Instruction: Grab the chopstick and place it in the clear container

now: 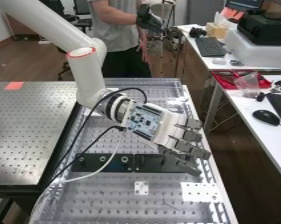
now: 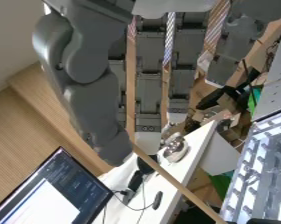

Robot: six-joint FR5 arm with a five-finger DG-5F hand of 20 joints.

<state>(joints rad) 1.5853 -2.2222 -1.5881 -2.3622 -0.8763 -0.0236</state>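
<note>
Hand (image 2: 87,107) pinching wooden chopstick (image 2: 177,183) near one end, long part slanting free. Advise: firm pinch, slow turn, free end lowered first, lest it pivot.

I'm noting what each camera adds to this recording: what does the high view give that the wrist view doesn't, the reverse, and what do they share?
High view: the circuit board behind the palm, the dark bar lying across the bench, and a pink square.
Wrist view: the chopstick running out from between thumb and fingers, and a lit screen.
Both: the hand, and a white desktop, probably the same one.
</note>
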